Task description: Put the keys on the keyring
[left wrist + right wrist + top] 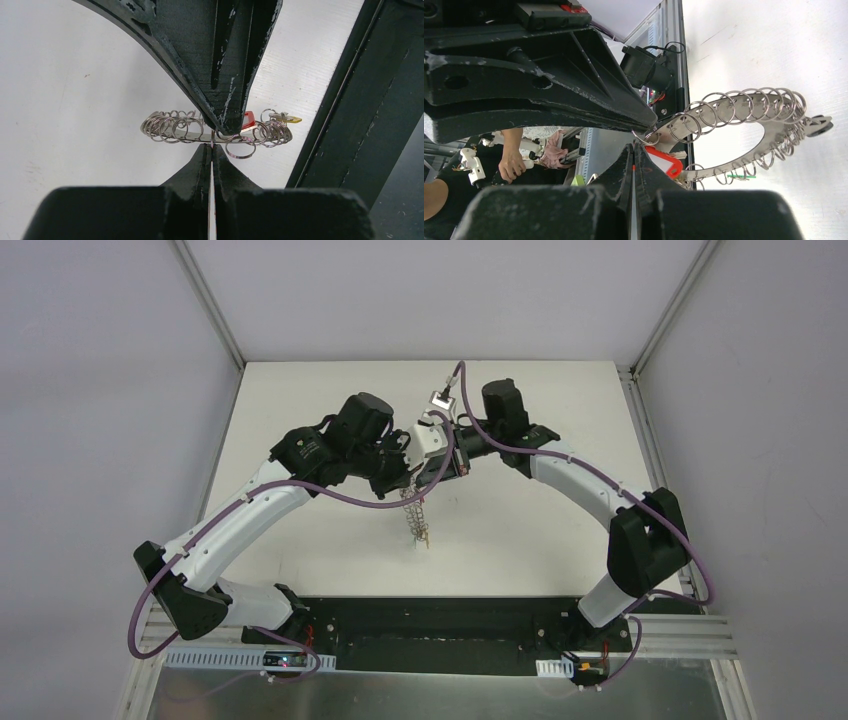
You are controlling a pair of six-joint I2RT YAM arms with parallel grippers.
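The keyring hangs edge-on above the white table, held up where both grippers meet. In the left wrist view it is a flat metal strip lined with small wire loops. My left gripper is shut on one thin loop at its near edge. The right gripper's fingers come to the same spot from the side. The right wrist view shows the wide ring and my right gripper shut on a small loop. A red-headed key hangs beside the tips. A yellow key and a green one hang on loops.
The white table lies below the hanging ring. A black frame rail runs along the table's near edge. Beyond that edge are the black base of a robot arm and a person's hand.
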